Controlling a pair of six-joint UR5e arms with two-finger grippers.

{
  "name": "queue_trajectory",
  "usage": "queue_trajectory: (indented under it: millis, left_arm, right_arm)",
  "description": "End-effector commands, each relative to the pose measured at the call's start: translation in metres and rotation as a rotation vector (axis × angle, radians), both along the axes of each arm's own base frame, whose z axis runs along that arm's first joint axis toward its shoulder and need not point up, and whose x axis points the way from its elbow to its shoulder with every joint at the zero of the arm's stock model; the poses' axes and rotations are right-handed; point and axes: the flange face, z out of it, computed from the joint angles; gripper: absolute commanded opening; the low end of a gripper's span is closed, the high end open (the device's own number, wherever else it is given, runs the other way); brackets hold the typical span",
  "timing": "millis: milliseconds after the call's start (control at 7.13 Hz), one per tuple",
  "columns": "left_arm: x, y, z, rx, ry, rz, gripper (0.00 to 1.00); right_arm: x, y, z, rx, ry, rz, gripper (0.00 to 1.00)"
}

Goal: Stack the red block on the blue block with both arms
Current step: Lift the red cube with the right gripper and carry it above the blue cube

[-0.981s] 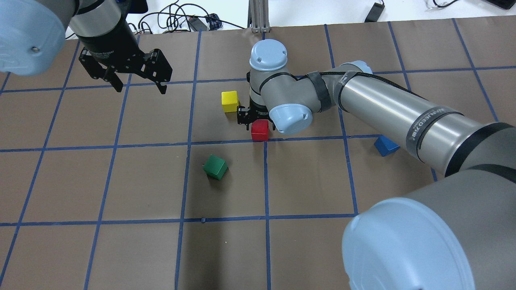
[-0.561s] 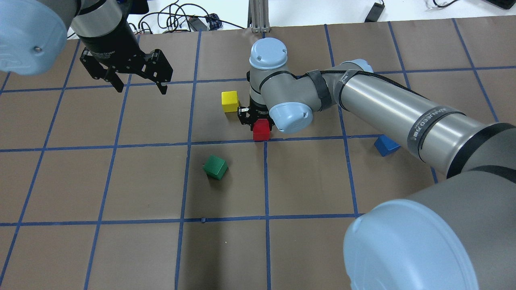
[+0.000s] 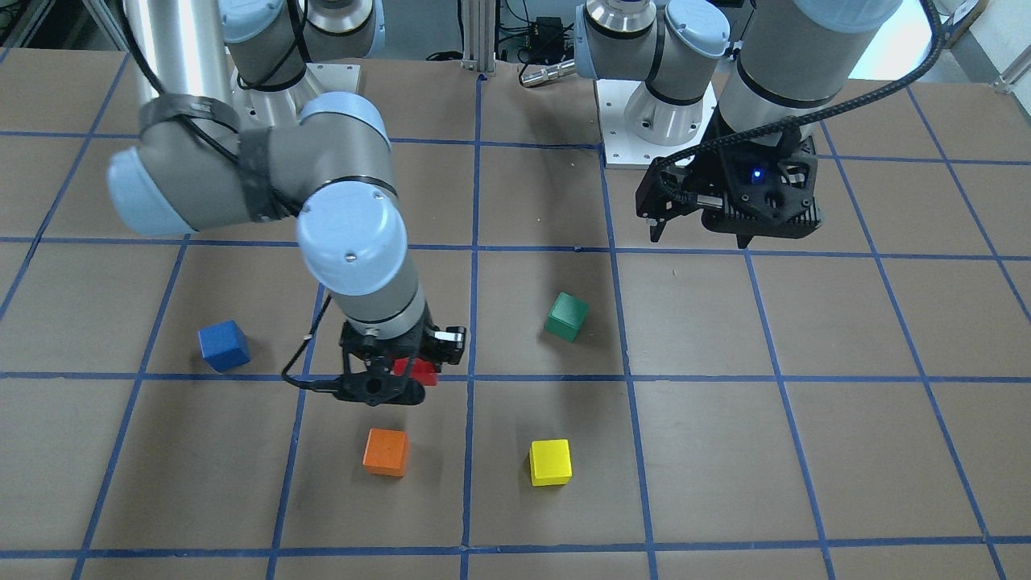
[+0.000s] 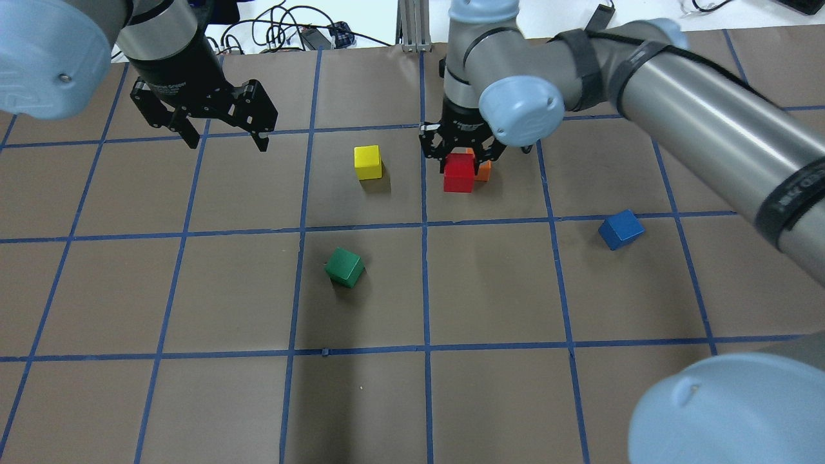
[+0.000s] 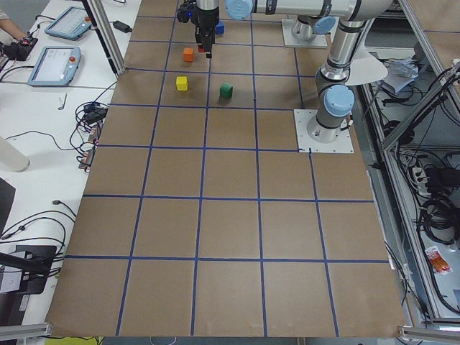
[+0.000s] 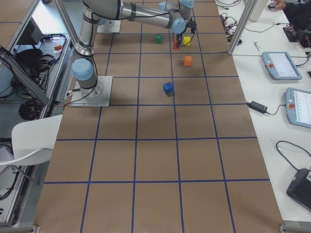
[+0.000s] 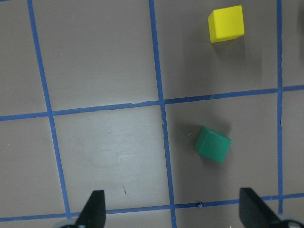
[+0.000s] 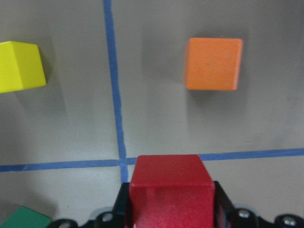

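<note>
Red block (image 4: 459, 174): clamped in right claw (image 4: 459, 156), raised off surface (image 4: 193, 399), presumably for carriage to blue block (image 4: 620, 229) nearer right edge. Left claw (image 4: 222, 138): apart, empty.

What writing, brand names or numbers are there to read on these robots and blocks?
Nothing can be read for certain.
White print on the black collar above the left gripper: too blurred to read.
Lettering on the black band around the right arm: too blurred to read.
The red block and the blue block: no markings visible.
</note>
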Motion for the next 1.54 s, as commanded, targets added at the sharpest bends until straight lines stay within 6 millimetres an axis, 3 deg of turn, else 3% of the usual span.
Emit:
queue_trajectory:
  millis: [0,140,421,701,1121,1402]
  left_arm:
    - [0.0,-0.001,-0.001,0.0,0.002,0.001,1.0]
    - [0.0,-0.002,-0.002,0.002,0.002,0.001,1.0]
    - [0.001,-0.002,-0.001,-0.003,0.002,0.002,1.0]
    - [0.001,-0.002,-0.001,-0.003,0.002,0.002,1.0]
    - [0.001,0.0,0.003,-0.012,0.0,0.001,1.0]
    - [0.001,-0.001,0.002,-0.011,0.0,0.001,1.0]
  right_arm:
    - [-0.109,-0.009,0.049,0.035,-0.009,0.049,0.0]
    - [-0.146,-0.013,0.053,0.03,0.011,0.083,0.0]
    - [-0.213,-0.011,0.037,0.063,0.069,0.232,0.0]
    - [-0.26,-0.004,0.016,0.064,0.046,0.3,0.0]
    - [-0.263,0.02,-0.03,-0.02,0.06,0.372,0.0]
    - [-0.259,0.032,-0.037,-0.042,0.063,0.374,0.0]
